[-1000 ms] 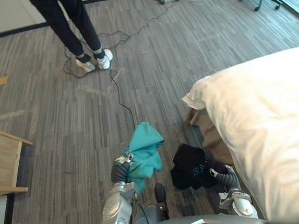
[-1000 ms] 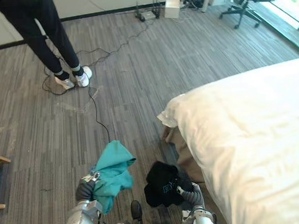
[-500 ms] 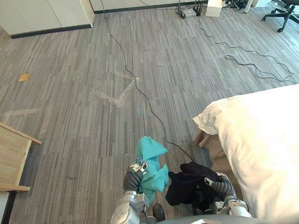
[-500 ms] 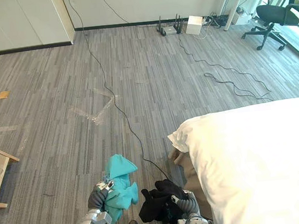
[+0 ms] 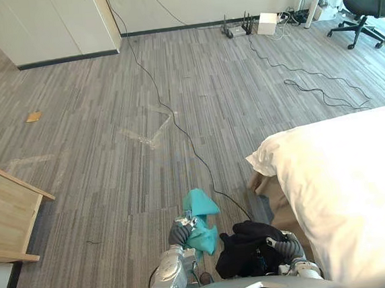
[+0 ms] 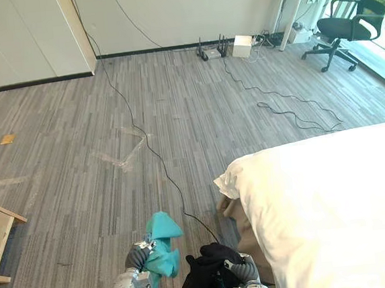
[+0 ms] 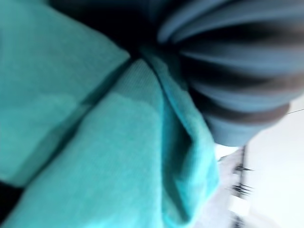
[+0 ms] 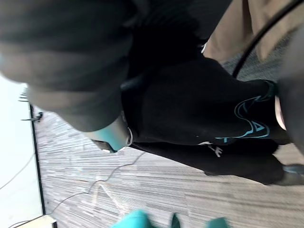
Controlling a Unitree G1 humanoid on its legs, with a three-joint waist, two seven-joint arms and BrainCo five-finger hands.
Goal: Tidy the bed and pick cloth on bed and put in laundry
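Left eye view: at 6 o'clock the left hand (image 5: 180,234) is closed round a teal cloth (image 5: 201,214). Beside it the right hand is closed round a black cloth (image 5: 245,247). The bed (image 5: 351,184) lies at 4 o'clock, and a cable (image 5: 177,122) crosses the floor (image 5: 99,159) ahead. Right wrist view: the black cloth hangs clear of the floor.

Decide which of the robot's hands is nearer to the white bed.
Right. The right hand, gripping the black cloth, sits just beside the bed; the left hand, gripping the teal cloth, is farther away over the floor.
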